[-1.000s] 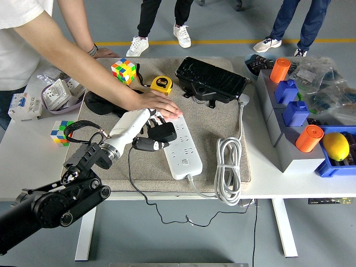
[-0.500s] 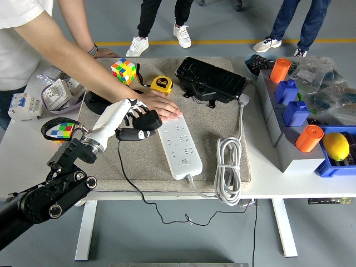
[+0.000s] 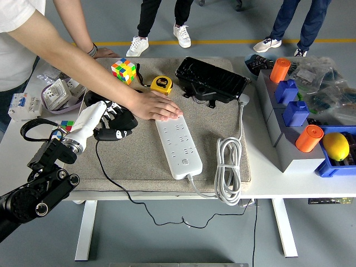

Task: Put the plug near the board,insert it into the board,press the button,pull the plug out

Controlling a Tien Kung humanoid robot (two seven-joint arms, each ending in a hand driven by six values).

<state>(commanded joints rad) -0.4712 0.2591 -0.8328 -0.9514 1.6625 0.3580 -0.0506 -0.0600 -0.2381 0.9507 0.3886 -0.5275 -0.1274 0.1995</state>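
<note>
A blue bin far to the right of the left hand holds a yellow lemon. The left hand is curled around the black plug, holding it off to the left of the white power strip. A person's hand presses flat on the strip's far end. The strip sits on a tan mat on the white table. The floor is gray.

I was working in a lab: grey floor with a painted yellow line, blue plastic parts bins
</note>
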